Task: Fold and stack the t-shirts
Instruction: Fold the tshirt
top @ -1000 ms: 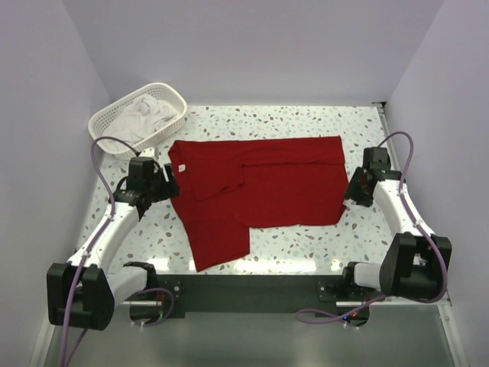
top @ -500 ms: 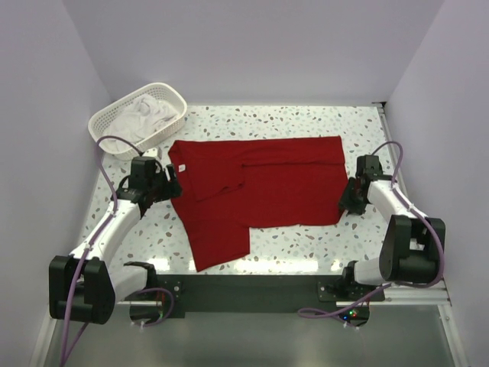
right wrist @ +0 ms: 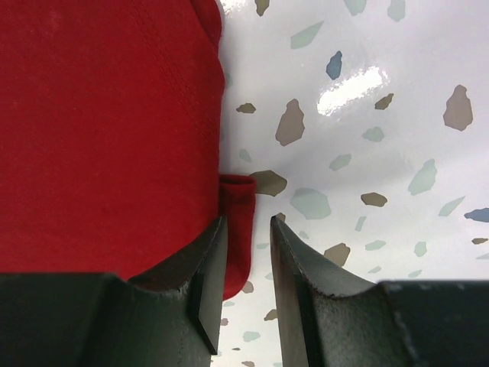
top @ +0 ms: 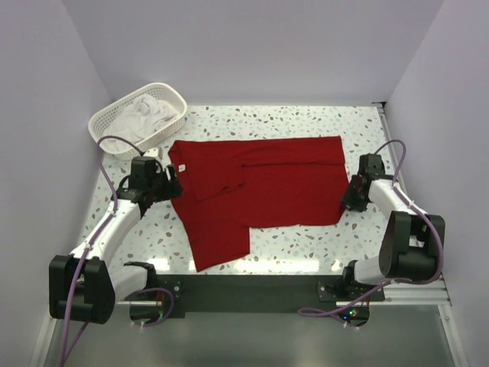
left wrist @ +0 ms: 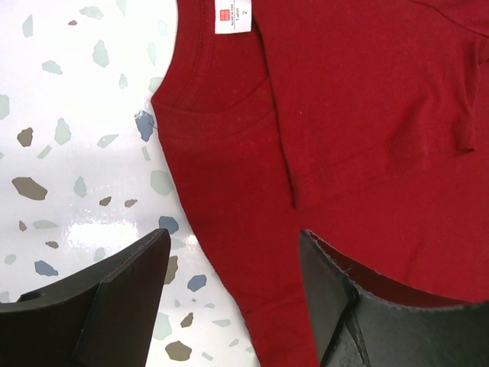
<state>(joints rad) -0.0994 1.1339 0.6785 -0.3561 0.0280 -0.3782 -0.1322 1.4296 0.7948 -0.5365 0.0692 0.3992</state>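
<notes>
A deep red t-shirt (top: pixel 260 183) lies spread on the speckled table (top: pixel 306 122), one sleeve part folded over its body. My left gripper (top: pixel 170 183) hovers open at the shirt's left edge near the collar. In the left wrist view its jaws (left wrist: pixel 233 237) straddle that edge, below the white neck label (left wrist: pixel 231 15). My right gripper (top: pixel 348 197) is at the shirt's right hem. Its jaws (right wrist: pixel 248 220) stand narrowly apart around a small curled flap of red cloth (right wrist: pixel 238 214), with a gap beside the right finger. White t-shirts (top: pixel 145 115) lie in the basket.
The white lattice basket (top: pixel 107 121) sits at the back left corner, just beyond my left arm. Purple walls close in the table on the left, right and back. A black rail (top: pixel 244 294) runs along the near edge between the arm bases.
My right gripper has shifted a little down and inward along the shirt's right hem, and its jaws have narrowed around the cloth edge. The left arm has hardly moved.
</notes>
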